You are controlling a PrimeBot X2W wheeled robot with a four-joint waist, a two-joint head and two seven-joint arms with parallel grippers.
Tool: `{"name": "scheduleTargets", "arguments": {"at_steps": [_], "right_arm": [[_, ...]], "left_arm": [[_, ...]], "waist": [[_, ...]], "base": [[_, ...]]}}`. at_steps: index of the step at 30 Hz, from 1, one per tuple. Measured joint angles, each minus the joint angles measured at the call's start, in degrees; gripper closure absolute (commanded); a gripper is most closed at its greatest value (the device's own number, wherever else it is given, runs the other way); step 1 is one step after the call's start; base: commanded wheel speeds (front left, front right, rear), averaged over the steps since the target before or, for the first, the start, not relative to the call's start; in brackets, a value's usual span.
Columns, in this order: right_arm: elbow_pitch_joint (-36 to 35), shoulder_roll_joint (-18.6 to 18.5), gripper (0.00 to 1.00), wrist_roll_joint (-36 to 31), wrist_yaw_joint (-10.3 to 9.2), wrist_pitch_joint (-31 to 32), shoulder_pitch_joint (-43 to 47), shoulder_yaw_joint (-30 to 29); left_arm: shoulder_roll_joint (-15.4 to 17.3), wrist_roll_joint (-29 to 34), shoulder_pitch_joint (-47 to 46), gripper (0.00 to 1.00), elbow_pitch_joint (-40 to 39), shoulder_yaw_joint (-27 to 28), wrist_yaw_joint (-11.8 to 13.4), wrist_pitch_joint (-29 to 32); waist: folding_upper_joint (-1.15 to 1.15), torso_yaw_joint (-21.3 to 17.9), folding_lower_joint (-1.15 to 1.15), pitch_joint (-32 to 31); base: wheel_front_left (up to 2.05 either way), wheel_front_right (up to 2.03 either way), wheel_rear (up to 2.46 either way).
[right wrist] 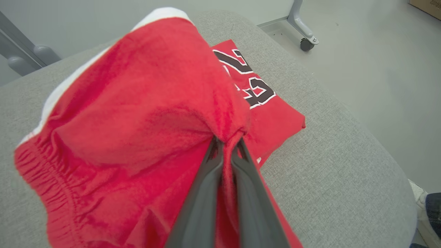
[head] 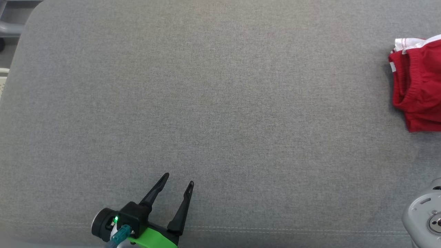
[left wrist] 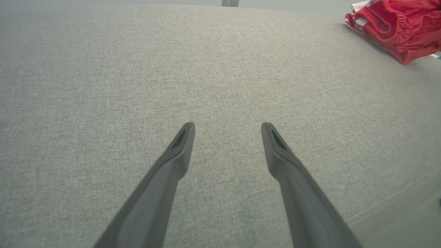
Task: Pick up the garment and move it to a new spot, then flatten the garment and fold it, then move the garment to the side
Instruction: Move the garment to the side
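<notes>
Grey upholstered surface (head: 220,103), broad and bare across the middle. Red garment (head: 418,86) lies folded at its far right; left wrist view places it well apart from the left gripper (left wrist: 228,125).

Left gripper (head: 179,179): fingers spread wide, nothing between them, low over bare cloth near the front seam.

Right gripper (right wrist: 227,143): fingers pinched narrow on a tuck of the garment (right wrist: 137,120); fabric puckers at the tips, with the rest draped around them and onto the surface.

Step, as judged: last one, moving the folded garment to the side, carry done, release not yet done. Next move calls for opening the right gripper to let the folded garment go at the right side, then drawing back.

Hard to make out:
- head view's right edge cuts the garment off
- black printed numerals (right wrist: 248,81) partly under a fold, not readable in full
- how many layers are pinched: cannot tell
</notes>
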Motion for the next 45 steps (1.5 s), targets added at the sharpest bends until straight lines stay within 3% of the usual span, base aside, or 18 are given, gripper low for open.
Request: {"name": "scheduleTargets", "arguments": {"at_steps": [4,6,12,17,24,27,31,38,45], "right_arm": [[-1.04,-0.48,0.99,-0.07,0.00,0.02,0.23,1.14],[-0.79,-2.14,0.00,-0.07,0.02,-0.07,0.75,2.92],[-0.58,-4.99,0.00,-0.07,0.01,-2.25,3.38,6.09],[2.65,-3.21,0.00,-0.07,0.02,-10.96,3.11,8.00],[6.24,-2.34,0.00,1.63,0.03,-22.85,7.01,15.21],[9.40,-1.30,0.00,7.93,0.04,-30.38,9.98,21.40],[10.04,-0.96,0.00,14.52,0.03,-34.81,14.59,28.85],[4.74,0.15,0.00,27.87,0.03,-36.31,25.15,44.87],[-6.01,0.27,0.00,35.29,0.03,-35.40,36.98,49.69]], "left_arm": [[0.40,0.36,-0.35,0.00,-0.44,-0.08,0.08,0.48],[0.51,0.40,-1.00,0.00,-0.58,-0.23,0.09,0.51],[-0.04,-0.12,-2.01,0.00,-0.97,0.63,0.89,-0.04],[-0.04,-0.62,-2.17,0.00,-2.09,2.94,3.31,-0.62],[-0.33,-3.53,-1.32,0.00,-2.55,6.42,5.44,-0.53],[-0.23,-4.81,-0.31,0.00,-2.37,8.28,6.88,-0.78],[-0.21,-6.33,1.14,0.00,-1.91,10.15,7.91,-0.97],[0.41,-7.86,3.20,0.00,-0.81,11.29,8.66,0.07],[0.43,-8.24,4.86,0.00,-0.81,12.21,8.91,-0.80]], "waist": [[0.00,0.30,0.00,1.52],[0.00,0.50,0.00,2.51],[0.00,0.69,0.00,2.96],[0.00,0.36,0.00,1.55],[0.00,-0.07,0.00,-1.77],[0.00,-0.09,0.00,-4.33],[0.00,0.04,0.00,-7.21],[0.00,0.37,0.00,-12.45],[0.00,0.60,0.00,-17.05]], "base": [[0.00,0.00,0.00],[0.00,0.00,0.00],[0.00,0.00,0.00],[0.00,0.00,0.00],[0.00,0.00,0.00],[0.00,0.00,0.00],[0.00,0.00,0.00],[0.00,0.00,0.00],[0.00,0.00,0.00]]}}
